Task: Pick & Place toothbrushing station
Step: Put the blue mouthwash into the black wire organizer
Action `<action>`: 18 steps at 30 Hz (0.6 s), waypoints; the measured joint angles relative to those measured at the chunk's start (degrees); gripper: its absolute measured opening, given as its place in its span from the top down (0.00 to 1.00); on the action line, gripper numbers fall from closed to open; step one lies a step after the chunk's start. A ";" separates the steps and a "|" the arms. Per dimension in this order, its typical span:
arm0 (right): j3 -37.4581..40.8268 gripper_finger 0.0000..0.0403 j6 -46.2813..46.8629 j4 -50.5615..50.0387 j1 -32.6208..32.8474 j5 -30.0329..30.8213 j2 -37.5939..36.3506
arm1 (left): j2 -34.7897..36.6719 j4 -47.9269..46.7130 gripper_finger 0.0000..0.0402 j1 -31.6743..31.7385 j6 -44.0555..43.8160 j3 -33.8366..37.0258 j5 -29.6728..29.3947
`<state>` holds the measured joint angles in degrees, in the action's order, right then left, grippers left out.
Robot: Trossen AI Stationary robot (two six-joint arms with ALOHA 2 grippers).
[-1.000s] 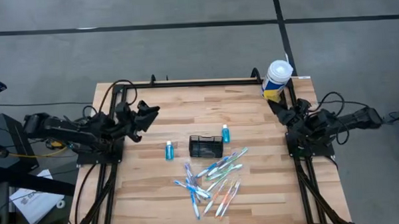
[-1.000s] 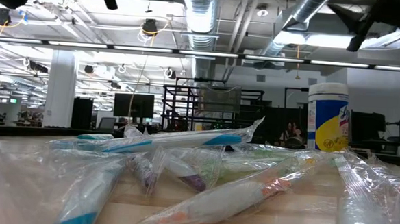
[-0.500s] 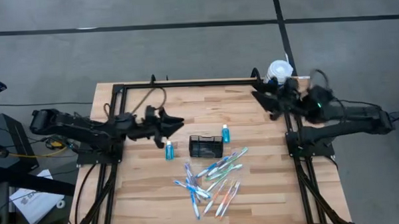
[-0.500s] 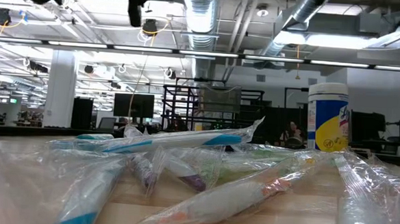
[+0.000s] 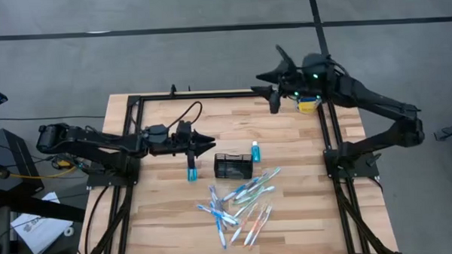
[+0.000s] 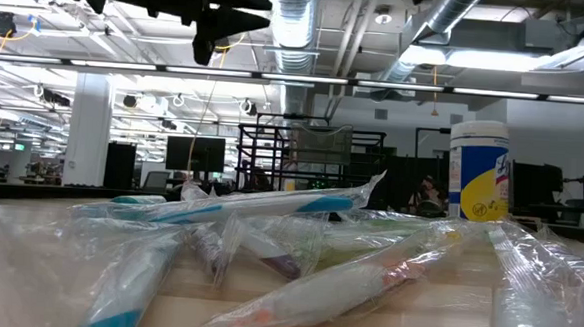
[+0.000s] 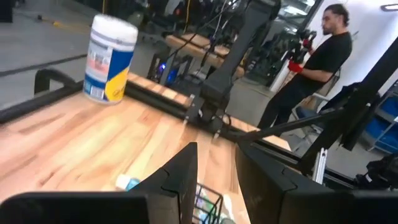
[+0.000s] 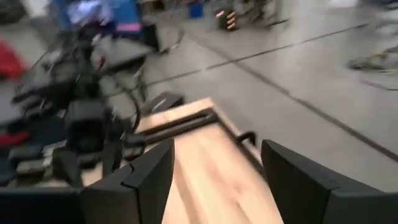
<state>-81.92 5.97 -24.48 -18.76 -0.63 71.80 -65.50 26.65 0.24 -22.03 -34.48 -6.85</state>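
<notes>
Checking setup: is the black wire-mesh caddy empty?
Seemingly empty: the black wire-mesh caddy shows only dark interior from above; wrapped toothbrushes lie outside.

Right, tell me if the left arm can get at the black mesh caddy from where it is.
Probably yes. The left hand hangs just left of the caddy, with only a small blue bottle below it and bare wood between.

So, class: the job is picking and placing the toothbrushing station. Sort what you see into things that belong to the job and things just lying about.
Belongs to the job:
- black wire-mesh caddy
- left gripper, open, above the table beside the caddy
- right gripper, open, over the table's far edge
- wrapped toothbrushes
- two small blue bottles

Just lying about:
- white tub
- person beyond the table
</notes>
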 joint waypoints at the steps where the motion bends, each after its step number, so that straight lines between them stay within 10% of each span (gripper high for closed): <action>1: -0.17 0.43 -1.23 -0.84 -0.81 -2.62 0.91 | 0.40 -0.26 0.74 0.22 0.66 0.00 0.48; 12: -4.29 0.43 3.65 -2.91 -6.44 -12.38 8.15 | 3.38 -6.18 0.74 3.42 3.87 0.01 4.70; 18: -5.83 0.43 12.76 -26.75 -6.49 -0.96 10.46 | 3.30 -15.82 0.74 6.55 4.09 0.07 4.14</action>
<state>-87.75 18.73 -51.23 -25.26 -1.59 82.26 -62.19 10.83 6.79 -17.94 -34.41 -2.71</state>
